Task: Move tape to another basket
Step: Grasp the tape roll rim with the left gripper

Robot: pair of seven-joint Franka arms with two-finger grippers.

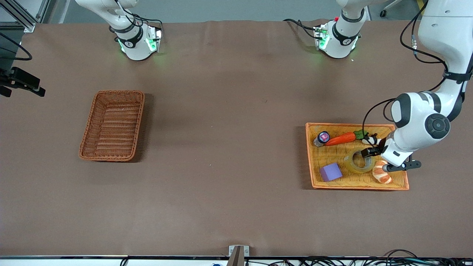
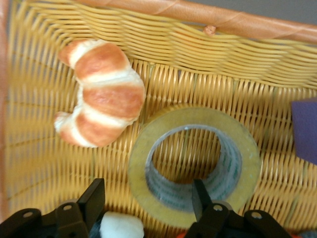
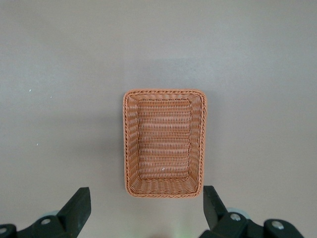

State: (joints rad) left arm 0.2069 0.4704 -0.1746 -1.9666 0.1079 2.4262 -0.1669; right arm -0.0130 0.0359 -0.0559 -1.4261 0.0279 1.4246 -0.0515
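- Nearest the front camera inside the yellow-orange basket (image 1: pixel 314 155) are the toy croissant (image 1: pixel 382 173) and the purple cube (image 1: pixel 330 172), with the tape roll (image 1: pixel 357 161) lying between them and a touch farther up.
- Left gripper (image 2: pixel 148 201) is down in that basket with its jaws spread but not fully wide, straddling one wall of the tape ring: one finger (image 2: pixel 200 194) sits inside the grey core, the other finger (image 2: pixel 94 198) just outside the rim. I can't see pads pressing on the wall, so I wouldn't call it held.
- To do this step well, I'd say squeeze squarely on the ring wall and check it's firm before lifting. Watch the white soft thing (image 2: pixel 121 225) beside the outer finger, and the croissant close by, so neither gets caught.
- Tape lies flat, hole facing straight up. It's a ring, so no real long axis; its axis just runs vertical.
- Right gripper (image 3: pixel 146 208) waits high over the reddish-brown wicker basket (image 1: pixel 112 125), jaws spread wide, nothing in them. That basket sits well apart, toward the right arm's end of the table.
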